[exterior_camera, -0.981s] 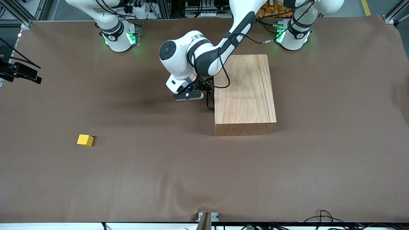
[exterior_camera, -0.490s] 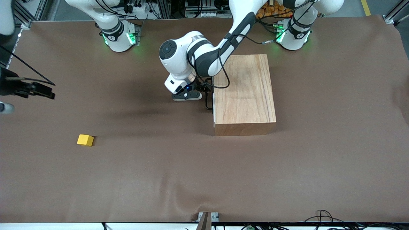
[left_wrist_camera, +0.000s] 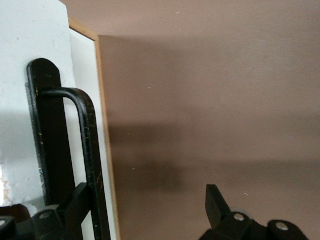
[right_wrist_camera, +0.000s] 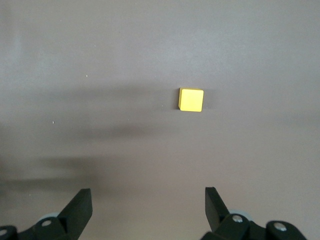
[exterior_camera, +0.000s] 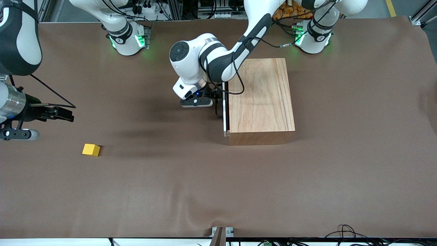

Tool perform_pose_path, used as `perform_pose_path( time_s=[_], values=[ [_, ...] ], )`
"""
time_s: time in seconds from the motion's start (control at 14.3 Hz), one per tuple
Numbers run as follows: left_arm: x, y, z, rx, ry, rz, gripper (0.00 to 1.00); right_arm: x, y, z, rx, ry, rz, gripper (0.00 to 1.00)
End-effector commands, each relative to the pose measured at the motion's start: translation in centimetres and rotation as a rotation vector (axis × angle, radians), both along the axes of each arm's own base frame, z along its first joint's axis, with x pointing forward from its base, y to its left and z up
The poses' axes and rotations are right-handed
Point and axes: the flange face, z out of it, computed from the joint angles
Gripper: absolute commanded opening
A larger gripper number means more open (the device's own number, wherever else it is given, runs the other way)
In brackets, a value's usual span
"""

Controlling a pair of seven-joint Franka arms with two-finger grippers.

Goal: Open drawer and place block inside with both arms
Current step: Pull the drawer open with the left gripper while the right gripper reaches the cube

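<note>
**Drawer cracked open, block out on the cloth**

The drawer (exterior_camera: pixel 224 109) shows as a thin white front panel standing slightly out from the side of the wooden box (exterior_camera: pixel 261 99) that faces the right arm's end of the table. Its black wire handle (left_wrist_camera: pixel 82 160) runs along that panel. The left gripper (exterior_camera: pixel 215 97) is at the handle; in the left wrist view one finger (left_wrist_camera: pixel 70 210) lies against the wire while the other stands well apart over the bare cloth, so the jaws are spread and not clamped on the handle.

The block (exterior_camera: pixel 91 149), a small yellow cube, sits on the brown tablecloth (exterior_camera: pixel 218 191) well apart from the box, toward the right arm's end of the table and nearer to the front camera than the box. Nothing touches it.

The right gripper (exterior_camera: pixel 63 113) hangs in the air over the cloth near the block, and its wrist camera looks down on the cube (right_wrist_camera: pixel 191 99). Its two fingers (right_wrist_camera: pixel 80 207) stand wide apart and hold nothing.

Both arm bases glow green along the table's upper edge in the front view.
</note>
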Motion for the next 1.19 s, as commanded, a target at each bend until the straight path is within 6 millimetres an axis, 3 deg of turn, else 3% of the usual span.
perform_pose_path(
  time_s=[0.0,0.21,0.42,0.56,0.7,0.84,0.98,1.12],
  values=[
    [-0.4,-1.5,-0.6,-0.048,0.001,0.012,1.0,0.9,0.0,-1.1,-0.017,0.011,-0.001,1.0],
    [-1.4,-2.2,-0.6,-0.056,-0.001,0.0,1.0,2.3,-0.8,-5.7,-0.031,0.068,-0.011,1.0],
    [-2.2,-2.9,-0.4,-0.075,-0.002,-0.011,1.0,2.8,-4.2,-9.7,-0.03,0.119,-0.061,1.0],
    [-2.3,-3.3,-0.2,-0.102,-0.005,-0.006,1.0,3.5,-5.5,-11.1,-0.028,0.069,-0.066,1.0],
    [-2.5,-3.8,0.1,-0.132,-0.01,0.008,1.0,2.7,-6.8,-13.5,-0.021,0.094,-0.052,1.0],
    [-2.4,-4.2,0.4,-0.165,-0.015,0.013,1.0,2.4,-7.0,-16.3,-0.02,0.134,-0.053,1.0],
    [-2.5,-4.5,0.1,-0.181,-0.02,0.017,1.0,2.9,-7.4,-17.1,-0.023,0.107,-0.058,1.0],
    [-3.0,-5.2,0.0,-0.2,-0.024,0.027,1.0,3.2,-8.0,-19.8,0.001,0.121,-0.086,1.0]
  ],
)
